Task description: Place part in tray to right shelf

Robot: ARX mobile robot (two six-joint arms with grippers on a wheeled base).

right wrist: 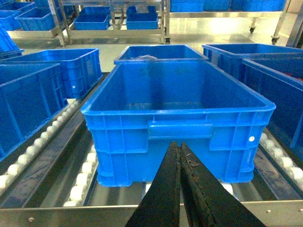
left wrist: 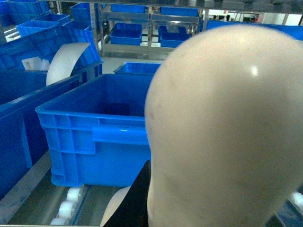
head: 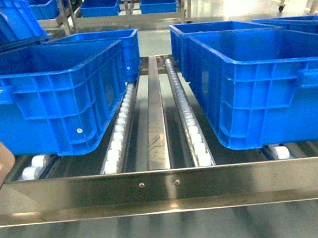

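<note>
Part [left wrist: 222, 132] seen as big cream glossy dome close to left cam; rigid, slick, prob. light. Long handle judged best hold, not seen.

Left fingers part-closed, prob. holding something. Right fingers [right wrist: 182, 156] clenched, nothing held, before blue crate [right wrist: 177, 118] on right shelf [head: 164, 185].

Part seen.

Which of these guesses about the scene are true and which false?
1. The right claw has its two fingers pressed together. True.
2. The crate just ahead of that claw is piled full of parts. False: what shows of its inside looks empty.
3. White rollers run in lanes between the crates. True.
4. The crates are red. False: they are blue.
5. A large cream-coloured part fills much of the left wrist view. True.
6. The steel front rail carries a crate on top. False: the crates sit behind it.
</note>
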